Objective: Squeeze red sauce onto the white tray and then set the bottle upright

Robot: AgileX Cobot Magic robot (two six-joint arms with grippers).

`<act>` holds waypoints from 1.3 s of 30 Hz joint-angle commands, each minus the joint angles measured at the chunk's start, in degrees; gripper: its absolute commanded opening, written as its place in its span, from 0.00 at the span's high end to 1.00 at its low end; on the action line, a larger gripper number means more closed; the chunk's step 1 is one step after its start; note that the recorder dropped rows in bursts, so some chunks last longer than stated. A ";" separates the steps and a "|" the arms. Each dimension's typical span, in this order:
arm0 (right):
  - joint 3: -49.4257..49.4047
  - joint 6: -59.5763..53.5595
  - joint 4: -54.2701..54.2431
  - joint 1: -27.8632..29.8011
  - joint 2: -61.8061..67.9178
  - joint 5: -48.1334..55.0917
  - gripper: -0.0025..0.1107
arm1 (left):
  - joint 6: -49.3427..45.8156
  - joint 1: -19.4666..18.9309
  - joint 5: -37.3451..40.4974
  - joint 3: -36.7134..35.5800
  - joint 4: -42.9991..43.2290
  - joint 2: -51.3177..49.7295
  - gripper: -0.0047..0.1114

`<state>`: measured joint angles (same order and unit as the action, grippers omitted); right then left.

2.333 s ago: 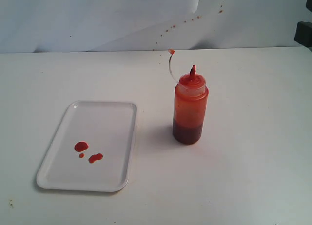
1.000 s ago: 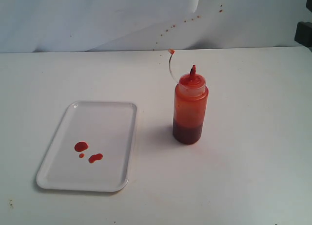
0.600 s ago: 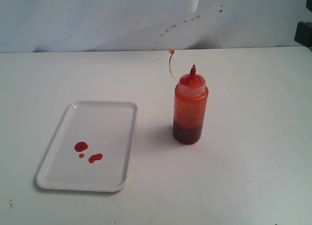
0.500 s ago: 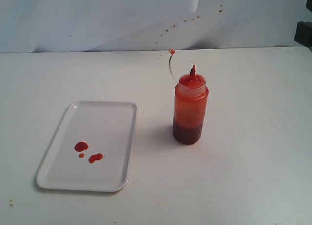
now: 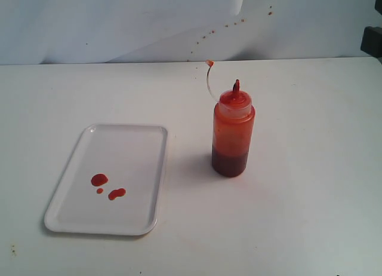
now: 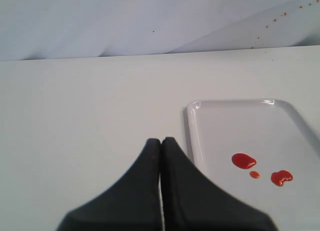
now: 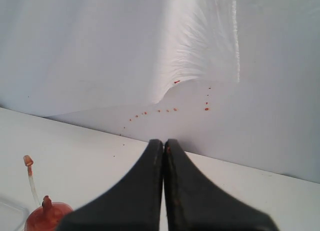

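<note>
On the white tabletop [image 5: 298, 198], right of centre in the exterior view, the bottle [image 5: 233, 135] stands upright and free of any grip. Its translucent body is orange-red, with dark red sauce settled in the lower part. The red nozzle [image 5: 236, 87] points straight up, and the small cap [image 5: 209, 63] hangs off to one side on its thin, curved tether.

To the bottle's left, well apart from it, the white tray [image 5: 128, 138] lies flat on the tabletop. The red sauce [image 5: 99, 180] sits on the tray's nearer half as three separate glossy spots: a rounded blob, a tiny drop beside it, and a lobed blob a little further right. The rest of the tray looks bare.

Behind the tabletop hangs a white sheet [image 5: 119, 25] marked with a slanting line of small reddish specks [image 5: 227, 26]. A dark block [image 5: 371, 40] shows at the right edge; it may be part of an arm, but too little of it is visible to tell.

The left gripper [image 6: 161, 141] has its two black jaws pressed together with nothing between them. It hangs above bare tabletop just beside the tray's [image 6: 210, 121] edge, and the sauce [image 6: 243, 161] shows beyond that edge. The right gripper [image 7: 164, 142] is likewise closed tight and empty, aimed toward the speckled sheet. The bottle's red top [image 7: 47, 216] and tethered cap [image 7: 28, 161] show near one corner of its view, apart from the jaws.
</note>
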<state>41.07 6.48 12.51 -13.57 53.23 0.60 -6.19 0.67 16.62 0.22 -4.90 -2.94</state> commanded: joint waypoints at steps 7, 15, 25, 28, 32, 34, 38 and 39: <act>-0.27 -0.13 -0.37 0.32 -0.23 -0.60 0.98 | -0.28 -0.07 -0.25 -0.22 -0.12 0.04 0.96; -0.27 -0.13 -0.37 0.32 -0.23 -0.60 0.98 | -0.28 -0.07 -0.25 -0.22 -0.12 0.04 0.96; -0.27 -0.13 -0.35 0.36 -3.86 0.25 0.98 | -0.28 -0.07 -0.35 -0.22 -0.12 0.04 0.96; -0.27 -0.13 -0.35 0.36 -7.65 0.25 0.98 | -0.28 -0.07 -0.35 -0.22 -0.12 0.04 0.96; -0.27 -0.13 -0.35 0.36 -13.47 0.35 0.98 | -0.28 -0.07 -0.35 -0.22 -0.12 0.04 0.96; -0.27 -0.13 -0.35 0.36 -16.39 0.35 0.98 | -0.28 -0.07 -0.35 -0.22 -0.12 0.04 0.96; -0.27 -0.13 -0.35 0.36 -23.02 0.35 0.98 | -0.28 -0.07 -0.35 -0.22 -0.12 0.04 0.96; -0.27 -0.13 -0.35 0.36 -24.32 0.35 0.98 | -0.28 -0.07 -0.35 -0.22 -0.12 0.04 0.96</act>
<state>41.07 6.48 12.51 -13.57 32.69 1.19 -6.19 0.67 16.62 0.22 -4.90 -2.94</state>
